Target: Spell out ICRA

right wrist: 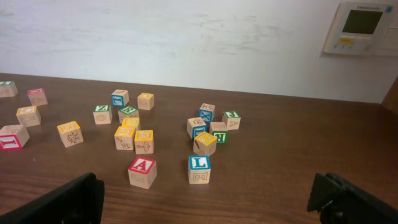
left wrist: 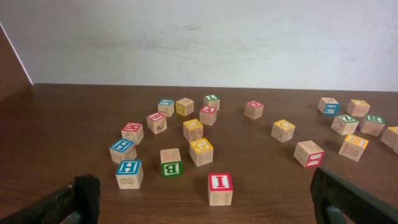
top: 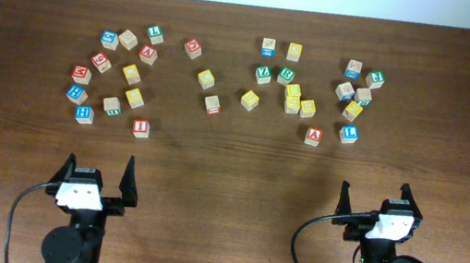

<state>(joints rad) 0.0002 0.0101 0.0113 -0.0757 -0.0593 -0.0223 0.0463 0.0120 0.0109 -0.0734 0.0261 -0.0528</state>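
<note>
The red I cube (top: 140, 127) (left wrist: 220, 188) stands nearest the left arm, just ahead of my open left gripper (top: 100, 167) (left wrist: 208, 205). Ahead of my open right gripper (top: 375, 194) (right wrist: 208, 199) and a little to its left sits the red A cube (top: 313, 136) (right wrist: 142, 171). Farther back in the middle is the green R cube (top: 286, 76) (right wrist: 129, 112). Several yellow cubes lie among the rest, such as one at mid-table (top: 205, 79); I cannot read which bears C. Both grippers hold nothing.
Many other letter cubes are scattered across the far half of the brown table (top: 225, 195), in a left cluster and a right cluster. A blue H cube (left wrist: 129, 173) and a green B cube (left wrist: 171, 163) stand near the I cube. A blue L cube (right wrist: 199, 168) sits beside the A cube.
</note>
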